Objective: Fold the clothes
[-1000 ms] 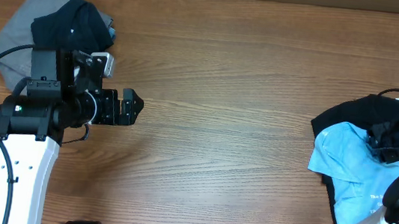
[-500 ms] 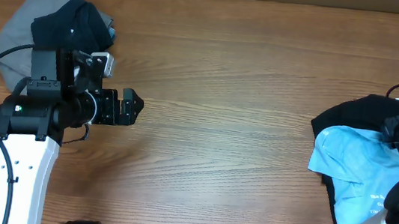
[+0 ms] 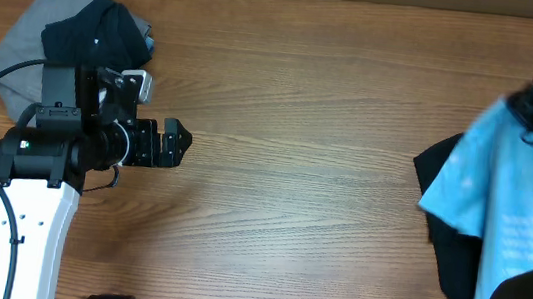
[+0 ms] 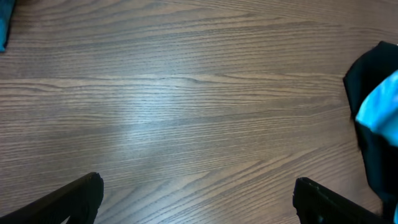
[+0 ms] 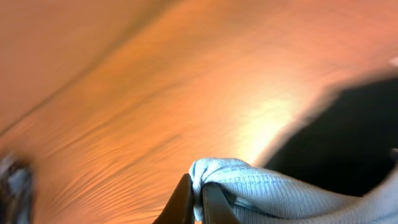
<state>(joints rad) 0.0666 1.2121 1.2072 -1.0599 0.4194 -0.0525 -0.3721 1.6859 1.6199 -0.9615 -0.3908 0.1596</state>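
No words or numbers can be read in any of the views. The light blue shirt (image 3: 504,187), at about 3 o'clock on the table (image 3: 300,123) seen from above, has a few short rows of pale white print on it. The rows are too small and too blurry to tell what they say.

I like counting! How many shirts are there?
4: grey shirt and dark shirt far left; light blue shirt, held up, and black shirt at right. More may hide underneath.
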